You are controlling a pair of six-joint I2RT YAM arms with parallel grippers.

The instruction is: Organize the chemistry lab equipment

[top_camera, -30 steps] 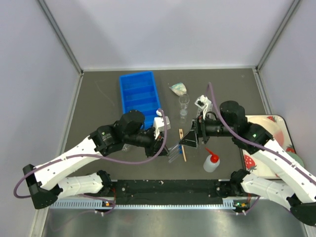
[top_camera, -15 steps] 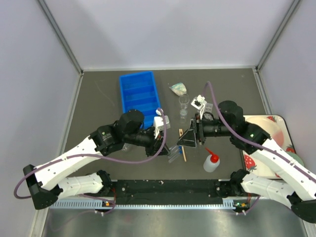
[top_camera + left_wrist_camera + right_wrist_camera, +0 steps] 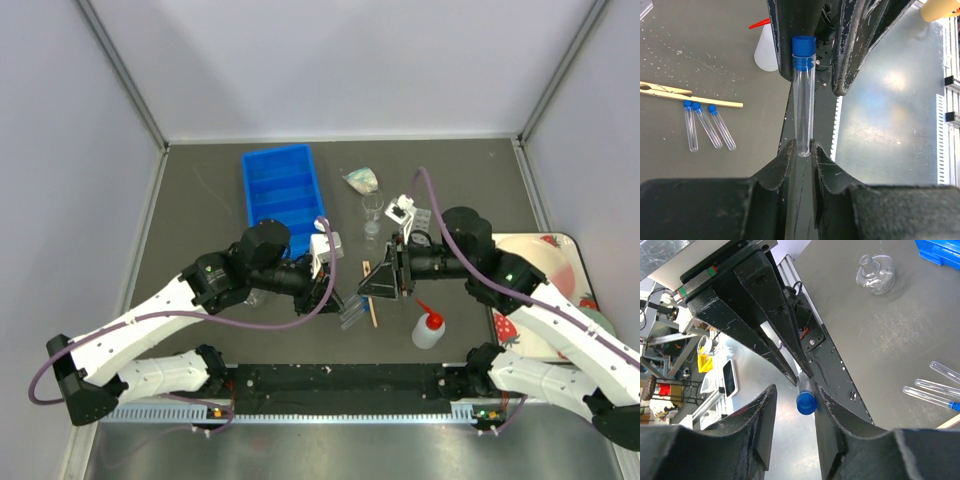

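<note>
Two arms are meeting tip to tip over the middle of the table (image 3: 200, 190), so going left to right. The blue bin (image 3: 283, 190) is sitting at about 11 o'clock from the meeting spot. A round flask (image 3: 875, 274) is standing on the tabletop close by the left arm.

The left gripper (image 3: 803, 152) is pinching the rounded bottom end of a blue-capped tube (image 3: 804, 100). Its fingers are squeezing tight on the glass and holding the tube off the table, pointing at the other arm.

At roughly 6 o'clock from there, three more tubes (image 3: 705, 125) are lying side by side on the table. The wooden clamp (image 3: 690, 97) is lying just beside their caps.

The right gripper (image 3: 796, 392) is sitting around the cap end of the held tube with its fingers apart. The cap looks like it's leaning on one finger with a gap on the other side, but I can't really tell if it's touching.

The beaker (image 3: 373, 208) is standing at 12 o'clock from that gripper and the squeeze bottle (image 3: 428, 328) at 4 o'clock. The strawberry tray (image 3: 560, 245) is sitting far out at 3 o'clock.
</note>
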